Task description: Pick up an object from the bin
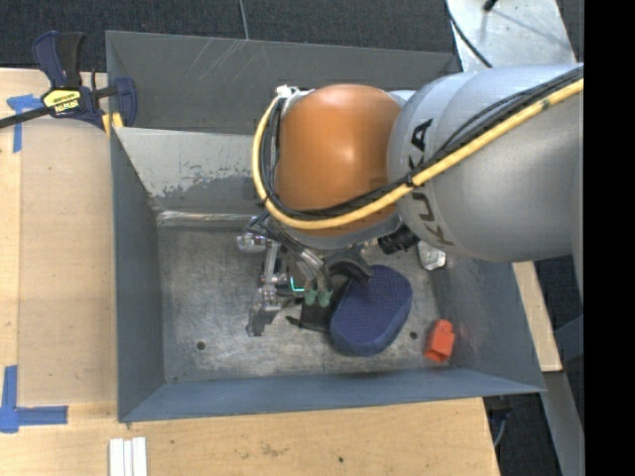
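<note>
1. Looking down into the grey metal bin (134, 296), I see the hand (278, 310) low over bare floor, a little left of the frame's centre. Nothing lies directly beneath it that I can make out.
2. The nearest thing is a small green-and-black object (316, 296), just beside the hand on its right in the frame. I cannot tell whether the two touch.
3. Right of that again lies a dark blue, rounded, padded-looking oval (377, 310), the largest thing in the bin. Its long axis runs from lower left to upper right of the frame. Its near end sits against the green-and-black object.
4. Any pick, I would judge, turns on this: everything loose lies to the right of the hand, none to its left.
5. A small orange-red block (440, 338) sits well apart at the lower right, close to the bin's wall. A small white piece (432, 259) lies above it, tucked under the arm.
6. The silver arm (496, 157) comes in from the right edge and bends down steeply. Its orange domed cover (332, 147) fills the upper middle, and the hand hangs below it, pointing at the floor.
7. Whether the hand is wide or narrow I cannot tell, for the dome and the clutter of metal parts hide it. I see nothing held in it.
</note>
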`<state>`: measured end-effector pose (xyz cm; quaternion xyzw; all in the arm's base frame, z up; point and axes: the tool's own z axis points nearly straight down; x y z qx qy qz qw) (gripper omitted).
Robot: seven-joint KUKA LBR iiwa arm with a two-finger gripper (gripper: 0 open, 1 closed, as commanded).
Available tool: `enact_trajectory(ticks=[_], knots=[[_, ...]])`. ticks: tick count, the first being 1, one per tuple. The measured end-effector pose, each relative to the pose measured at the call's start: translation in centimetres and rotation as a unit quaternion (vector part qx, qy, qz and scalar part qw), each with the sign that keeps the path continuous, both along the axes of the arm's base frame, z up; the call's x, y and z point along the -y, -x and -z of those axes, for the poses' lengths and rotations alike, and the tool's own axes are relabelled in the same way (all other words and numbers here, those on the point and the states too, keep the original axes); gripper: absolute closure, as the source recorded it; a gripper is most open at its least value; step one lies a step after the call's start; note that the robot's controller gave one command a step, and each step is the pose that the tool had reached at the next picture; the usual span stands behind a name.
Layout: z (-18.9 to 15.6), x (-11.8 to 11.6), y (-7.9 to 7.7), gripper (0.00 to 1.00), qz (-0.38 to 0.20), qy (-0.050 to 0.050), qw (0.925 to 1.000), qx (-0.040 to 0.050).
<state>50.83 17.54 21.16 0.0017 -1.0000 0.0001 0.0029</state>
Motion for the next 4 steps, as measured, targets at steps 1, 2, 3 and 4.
enact_trajectory(ticks=[1,2,3,4], knots=[[7.1,7.5,-4.8,0.00,-0.034,0.002,0.9994,0.0017],[12.8,10.1,-7.0,0.00,-0.038,-0.001,0.9993,0.0058],[12.9,10.2,-7.0,1.00,-0.037,-0.001,0.9993,0.0045],[-2.5,10.4,-7.2,1.00,-0.035,0.000,0.9994,0.0046]])
